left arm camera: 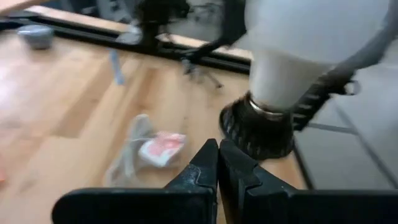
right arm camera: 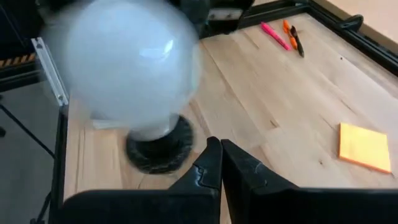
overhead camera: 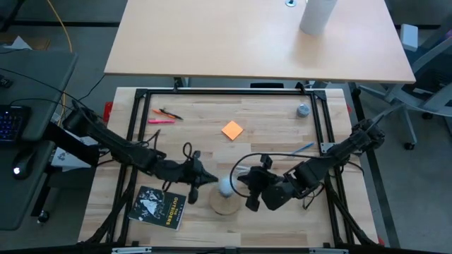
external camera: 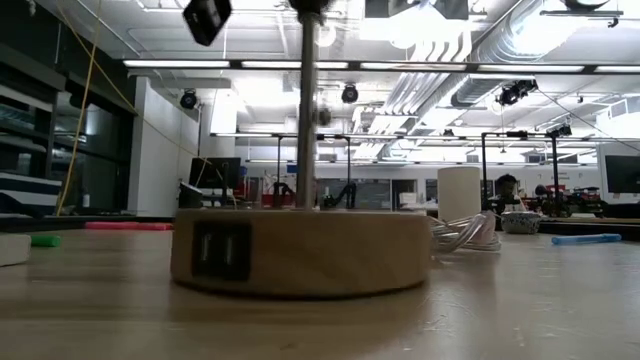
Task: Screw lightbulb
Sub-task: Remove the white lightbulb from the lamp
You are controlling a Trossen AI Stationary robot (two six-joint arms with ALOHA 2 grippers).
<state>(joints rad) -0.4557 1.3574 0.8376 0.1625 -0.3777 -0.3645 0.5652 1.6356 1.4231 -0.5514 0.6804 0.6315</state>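
A: What is the biggest thing here?

B: The table [overhead camera: 275, 137], light wood in a black frame. On it, near the front edge and about the middle, stands a round wooden base [external camera: 300, 250] with a black socket [right arm camera: 158, 149] on top.

A: And the arms?

B: Both reach in high above that base. The left gripper [overhead camera: 203, 178] is just left of it, the right gripper [overhead camera: 248, 185] just right of it.

A: Are they gripping anything?

B: No. Each wrist view shows its two dark fingers pressed together with nothing between them, the left fingers [left arm camera: 202, 168] and the right fingers [right arm camera: 208, 163] alike. Both are clenched empty, beside the bulb and not on it.

A: Where is the bulb?

B: The bulb [overhead camera: 226, 186] stands upright in the socket, its white globe up and its silver collar at the socket's rim, between the two grippers. It shows again in the left wrist view [left arm camera: 292, 43].

A: Anything else, smaller?

B: A black booklet [overhead camera: 159, 207] lies at the near left. An orange note [overhead camera: 232, 130] lies farther back, centre. A clear packet [left arm camera: 158, 148] lies on the wood near the base. Pens [overhead camera: 166, 116] lie at the far left, and a blue pen [overhead camera: 304, 148] at the right.
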